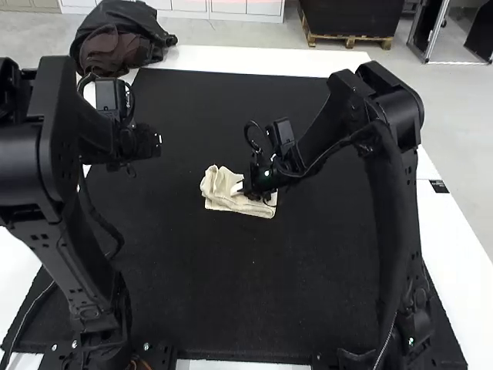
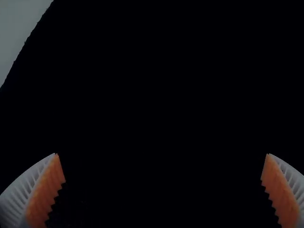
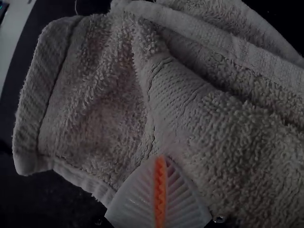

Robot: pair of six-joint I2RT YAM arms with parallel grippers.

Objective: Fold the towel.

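Towel (image 1: 216, 185), partly hidden, behind right tool (image 1: 239, 187)

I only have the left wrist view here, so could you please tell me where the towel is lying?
Observer: In the high view, the towel lies near the middle of the black mat, between the two arms, rumpled rather than flat.

Operator: Thank you. Is the right gripper anywhere near it?

Observer: Yes, the right gripper is right at the towel, its fingers together; I can't tell whether they pinch any cloth.

Operator: And how does my left gripper stand to the towel?

Observer: The high view has it apart from the towel, off toward the left arm's side of the mat.
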